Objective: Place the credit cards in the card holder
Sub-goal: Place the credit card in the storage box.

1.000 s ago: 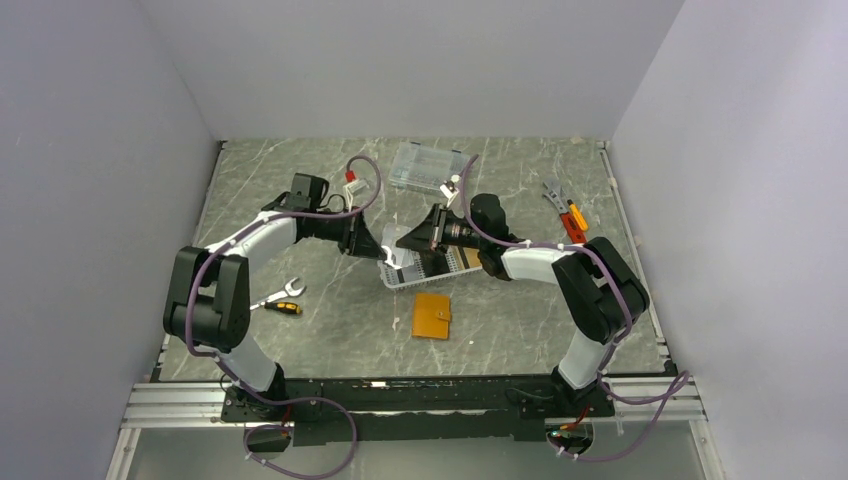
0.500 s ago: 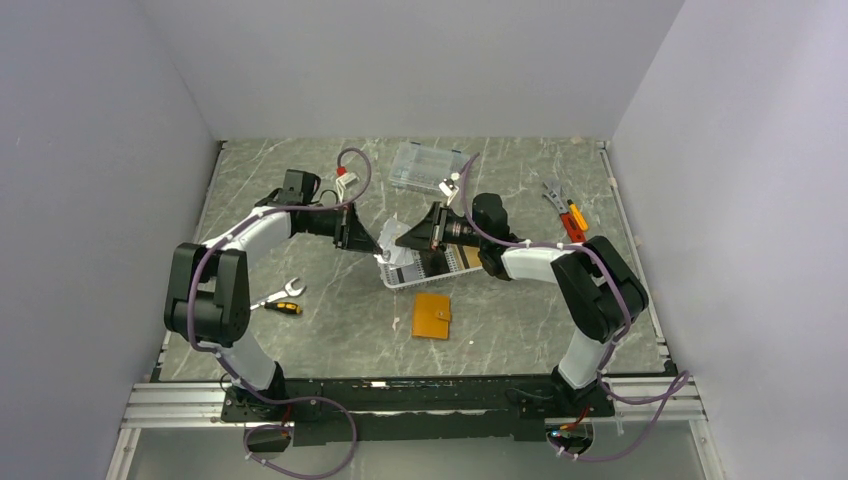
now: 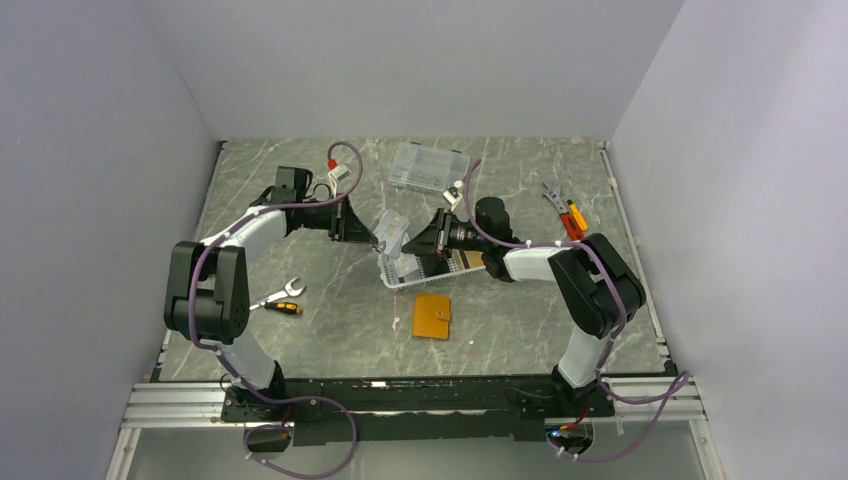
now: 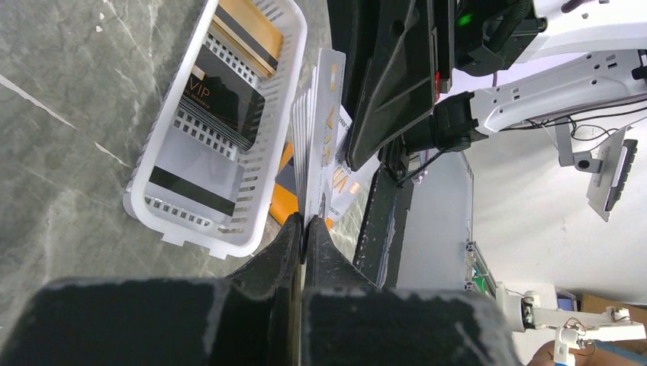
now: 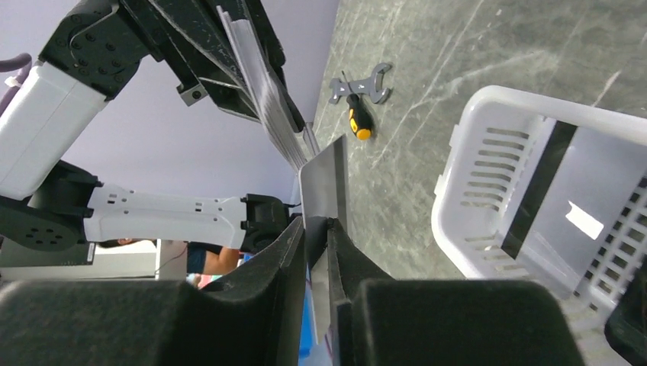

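Nearest me, the card holder (image 3: 432, 316) lies flat and closed on the table (image 3: 330, 340), about midway between the left and right edges and just on the near side of the white basket (image 3: 400, 283). A small wrench (image 3: 278, 298) lies towards the left edge. In the basket I see cards lying flat: a grey-white one with a black stripe (image 4: 191, 171), a small pile of black ones (image 4: 221, 91) and a small pile of gold-brown ones (image 4: 248, 27). Above the basket's left end my two arms meet in the air. My left pincer (image 4: 304, 229) is clenched on the bottom edge of a stack of credit cards (image 4: 314, 137), which stands on edge, slightly fanned. My right pincer (image 5: 317, 229) faces it and grips a single card (image 5: 324, 179) by one end; that card's other end touches the stack. Beyond them, a clear compartment box (image 3: 428, 165) sits near the far edge, and pliers with orange handles (image 3: 566, 213) lie towards the far right corner.
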{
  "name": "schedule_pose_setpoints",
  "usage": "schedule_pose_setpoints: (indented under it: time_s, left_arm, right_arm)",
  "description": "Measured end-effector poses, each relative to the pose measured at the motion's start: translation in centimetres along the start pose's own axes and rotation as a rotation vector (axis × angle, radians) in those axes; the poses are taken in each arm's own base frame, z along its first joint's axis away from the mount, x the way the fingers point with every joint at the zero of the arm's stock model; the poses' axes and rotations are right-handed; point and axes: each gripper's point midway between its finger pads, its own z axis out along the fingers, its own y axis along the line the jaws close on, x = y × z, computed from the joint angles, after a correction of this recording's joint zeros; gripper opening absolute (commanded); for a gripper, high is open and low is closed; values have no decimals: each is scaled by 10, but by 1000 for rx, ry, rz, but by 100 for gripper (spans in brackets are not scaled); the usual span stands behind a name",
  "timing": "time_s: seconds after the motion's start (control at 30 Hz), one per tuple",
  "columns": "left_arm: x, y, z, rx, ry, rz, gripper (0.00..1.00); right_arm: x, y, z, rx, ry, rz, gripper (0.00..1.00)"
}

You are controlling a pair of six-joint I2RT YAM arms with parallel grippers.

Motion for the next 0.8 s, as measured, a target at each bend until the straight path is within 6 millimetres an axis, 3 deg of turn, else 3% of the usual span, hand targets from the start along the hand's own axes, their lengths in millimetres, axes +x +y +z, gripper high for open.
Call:
schedule_pose_setpoints:
  time_s: [0.13,0.43,0.57,0.8]
  left_arm:
    - [0,4,0,-17,-4,-2,0]
    - [5,12,4,-56,-1,-4,0]
    - [13,14,14,-85,28,-8,0]
    - [32,22,39,-166,104,-5,0]
  right_arm:
    - [-2,-9,-6,24,1,15,1]
    - [11,-52,-18,195,45,57,0]
    - [16,-72,-36,329,61,57,0]
    - [-6,-53,-81,395,-67,-12,0]
